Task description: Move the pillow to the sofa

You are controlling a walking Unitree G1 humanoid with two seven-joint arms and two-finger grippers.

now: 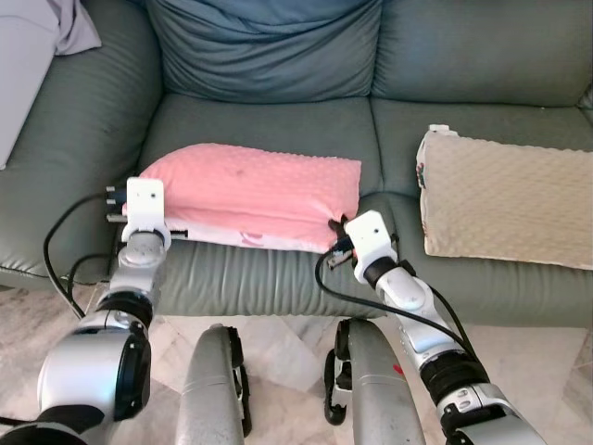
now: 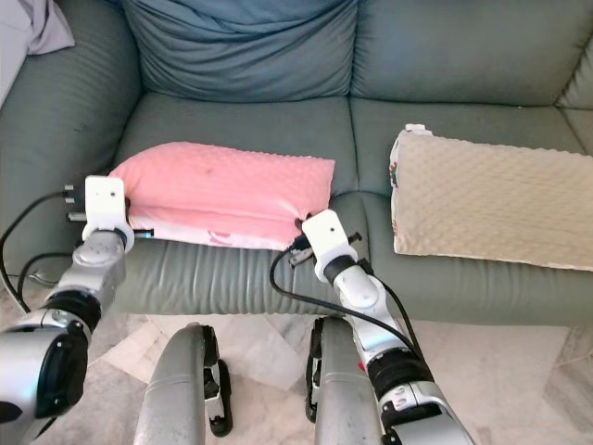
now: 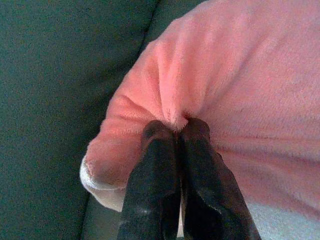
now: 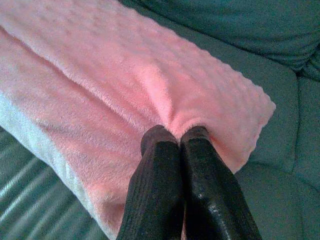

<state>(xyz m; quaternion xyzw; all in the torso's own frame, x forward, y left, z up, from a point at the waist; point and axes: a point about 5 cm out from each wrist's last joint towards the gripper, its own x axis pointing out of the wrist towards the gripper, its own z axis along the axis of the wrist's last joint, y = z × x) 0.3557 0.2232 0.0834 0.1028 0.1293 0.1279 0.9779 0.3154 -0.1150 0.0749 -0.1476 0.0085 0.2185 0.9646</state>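
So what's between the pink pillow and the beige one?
Mostly bare green sofa seat separates the pink pillow from the beige pillow, seen in both eye views.

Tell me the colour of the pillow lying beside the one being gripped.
Beige, with a dotted plush texture; the left eye view shows it best, on the sofa seat.

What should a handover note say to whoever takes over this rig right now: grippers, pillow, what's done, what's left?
Left gripper: shut on the pink pillow, pinching its left end.
Right gripper: shut on the pink pillow, pinching fabric near its right front corner.
Pillow: lying flat on the sofa seat, near the front edge, a beige pillow on the seat to its right.
Done: the pillow looks set down on the sofa.
Left: probably open both grippers and pull the arms back; nudge it further from the edge if wanted.
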